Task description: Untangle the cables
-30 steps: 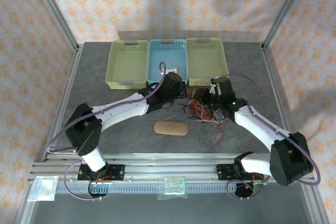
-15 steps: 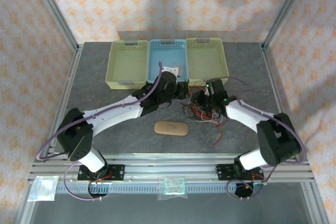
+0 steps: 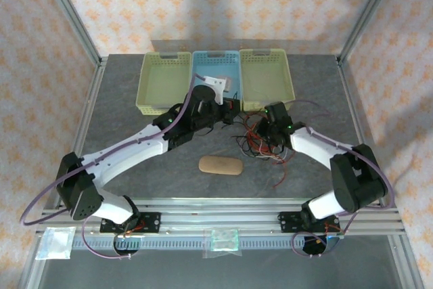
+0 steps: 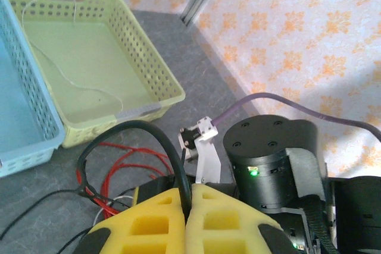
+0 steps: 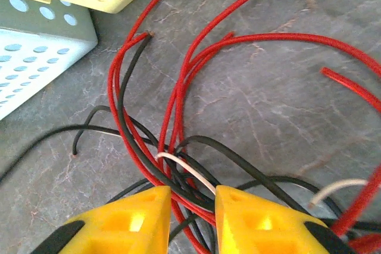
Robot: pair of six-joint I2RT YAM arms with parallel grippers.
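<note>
Past the tan pad [image 3: 220,165] at mid-counter [image 3: 318,93], the cables [image 3: 260,141] lie in a red, black and white knot directly ahead of the right gripper [image 5: 193,215]. That gripper is parted narrowly and set astride the densest crossing, with several strands running forward between its fingers [image 5: 131,221]. The left gripper [image 4: 186,206], farther back and left of the knot, is pressed together on a black cable [image 4: 128,126] whose loop arches toward the pale yellow basket [image 4: 156,78]; a pull away from the right arm is judged the next requirement.
</note>
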